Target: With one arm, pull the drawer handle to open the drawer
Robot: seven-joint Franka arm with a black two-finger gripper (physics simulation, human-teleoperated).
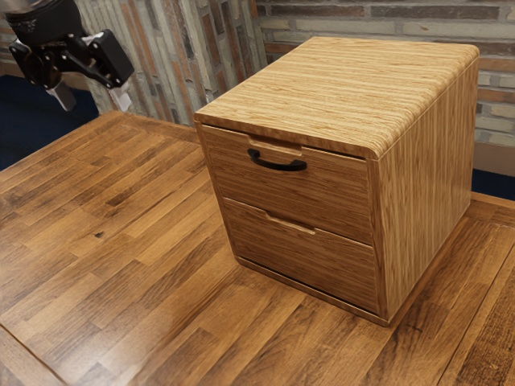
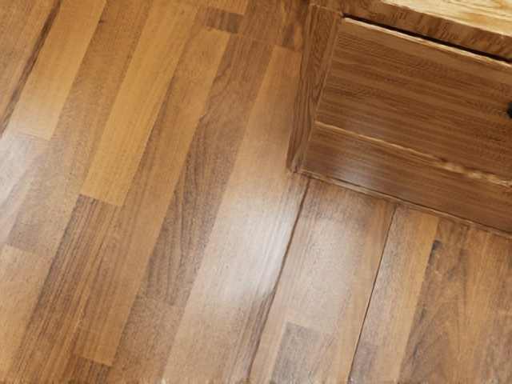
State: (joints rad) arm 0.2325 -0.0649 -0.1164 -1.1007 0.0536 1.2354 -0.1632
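Across the counter (image 1: 121, 265), wide-open jaws at upper left hang well apart from the black handle (image 1: 277, 165) of the top drawer (image 1: 322, 193), so a misaligned approach might miss it.

The cabinet (image 1: 346, 88) stands on the desk (image 1: 105, 265), toward the exterior view's right, a wall (image 1: 193, 40) behind it. In its front, the upper drawer (image 1: 322, 193), bearing the handle (image 1: 276, 164), lies above the lower drawer (image 1: 306, 249). My gripper (image 1: 92, 98) hangs over the desk at that view's upper left, well apart.
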